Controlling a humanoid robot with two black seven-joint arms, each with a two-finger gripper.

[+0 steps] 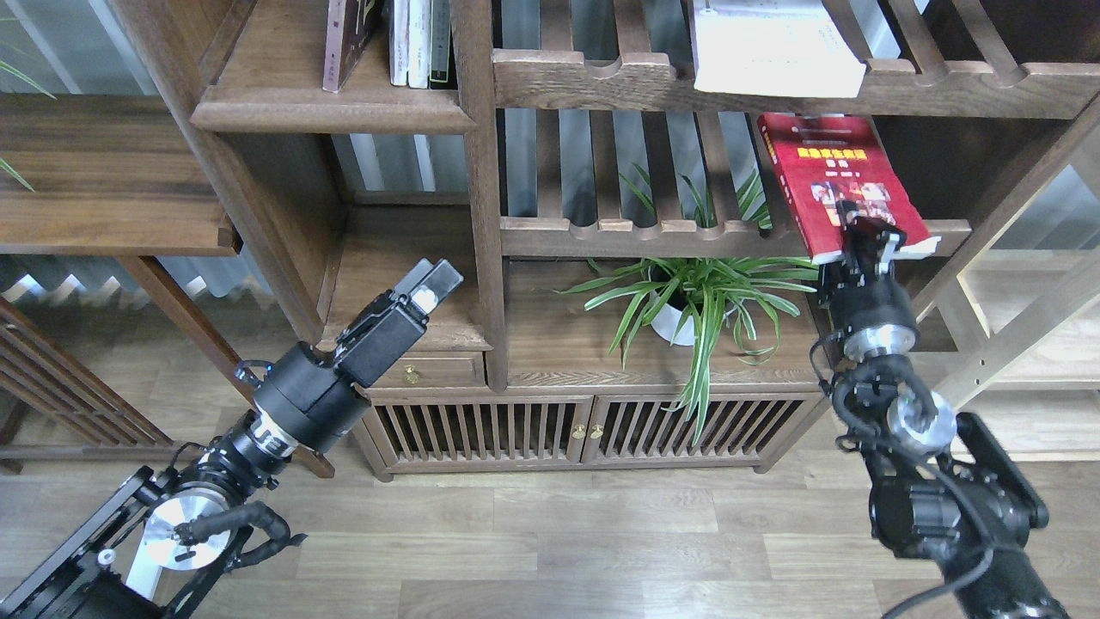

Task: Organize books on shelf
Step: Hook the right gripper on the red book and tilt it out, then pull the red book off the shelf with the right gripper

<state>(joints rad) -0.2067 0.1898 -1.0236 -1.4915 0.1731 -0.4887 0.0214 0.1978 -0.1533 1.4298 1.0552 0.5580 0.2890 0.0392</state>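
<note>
Gripping red book near edge: right pincer | left pincer: closed, empty, apart

Red book lies flat, white book above.

- Our left arm enters from the lower left and reaches up and to the right.
- Our left gripper points up and right, its two fingers lying close together, touching nothing.
- Our right arm rises from the lower right, nearly upright.
- Our right gripper points upward, fingers clamped.
</note>
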